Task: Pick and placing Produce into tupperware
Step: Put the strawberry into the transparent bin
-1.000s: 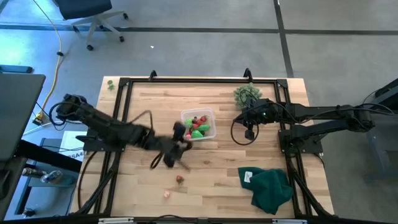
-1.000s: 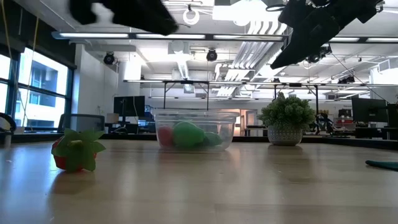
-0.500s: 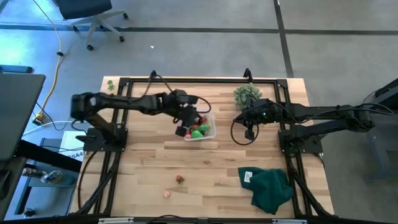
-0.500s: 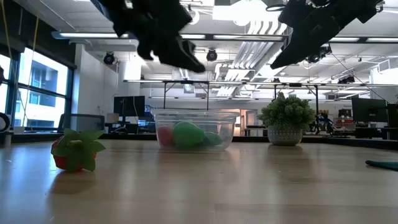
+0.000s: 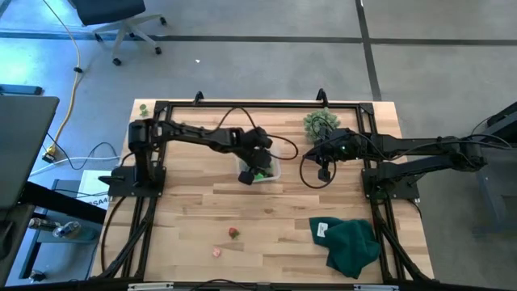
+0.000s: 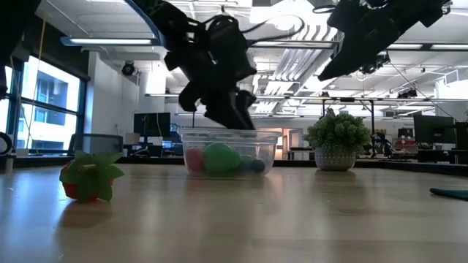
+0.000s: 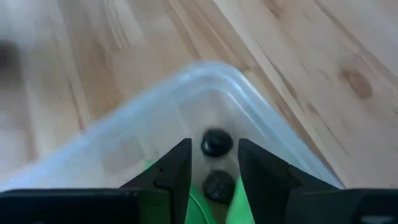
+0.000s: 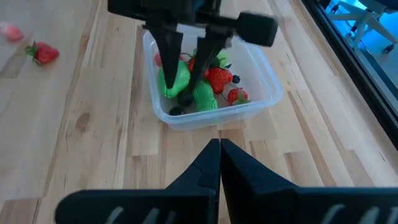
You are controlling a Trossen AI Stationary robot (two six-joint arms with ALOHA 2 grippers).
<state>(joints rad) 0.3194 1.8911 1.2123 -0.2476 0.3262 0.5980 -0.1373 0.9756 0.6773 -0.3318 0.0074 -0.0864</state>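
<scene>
The wooden table (image 5: 275,214) carries the clear tupperware (image 8: 261,74) near its far middle, already holding green pieces, strawberries and dark berries. The left gripper (image 8: 186,74) hangs straight over the container's near corner, fingers parted. In the left wrist view a dark berry (image 7: 216,142) sits in the gap between them, apparently free of the pads, with a second berry (image 7: 216,185) below it in the tub. This looks like the release step of a placement. The next move calls for lifting clear of the rim and reaching for the loose strawberry (image 5: 233,234) and the pink piece (image 5: 216,251), both close together near the front edge. The right gripper (image 8: 219,155) waits beside the tub, fingers pressed together. The right wrist view best shows the tub's contents; the low view hides the pink piece.
</scene>
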